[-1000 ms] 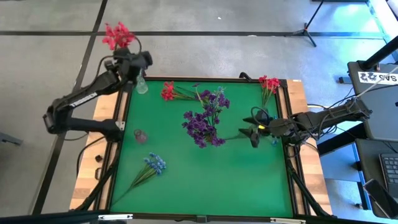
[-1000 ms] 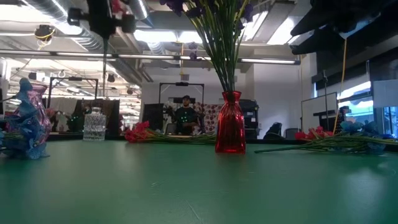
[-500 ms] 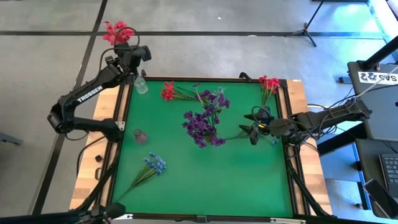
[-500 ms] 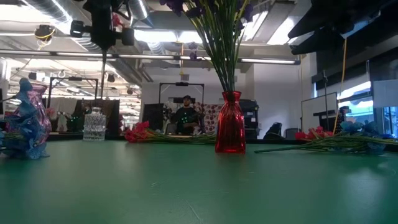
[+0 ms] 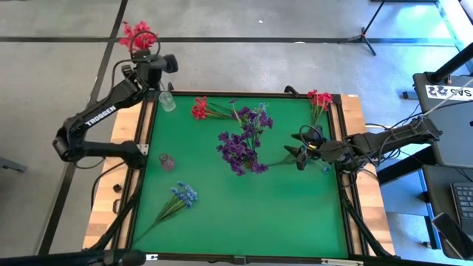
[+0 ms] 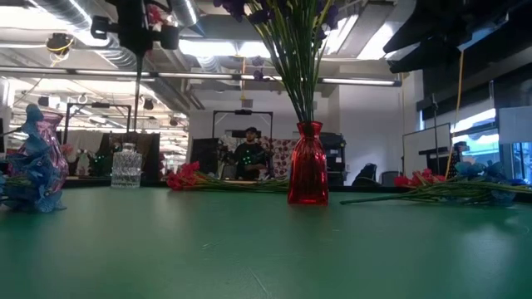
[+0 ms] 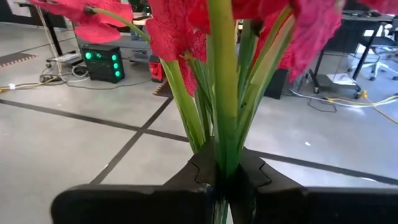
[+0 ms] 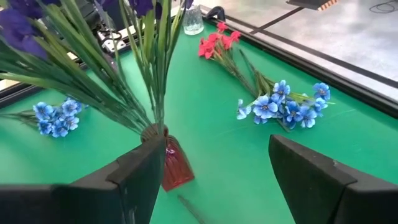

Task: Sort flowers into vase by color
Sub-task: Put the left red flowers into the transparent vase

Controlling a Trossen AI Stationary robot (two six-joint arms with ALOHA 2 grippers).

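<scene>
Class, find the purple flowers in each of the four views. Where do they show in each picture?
High view: purple flowers at mid-table, a little above centre.
Low view: centre top, stems rising from the red vase, blossoms cut by the top edge.
Left wrist view: not in it; only red flowers.
Right wrist view: upper left, above the vase.
Shared landmark: the green mat.

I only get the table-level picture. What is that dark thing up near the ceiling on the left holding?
Observer: That is the left gripper, shut on the green stems of a red-pink artificial flower sprig, blossoms upward.
Operator: And the other arm? I see it at the top right.
Observer: The right gripper hovers open at the table's right side, facing the red glass vase that holds the dark purple flowers.
</scene>
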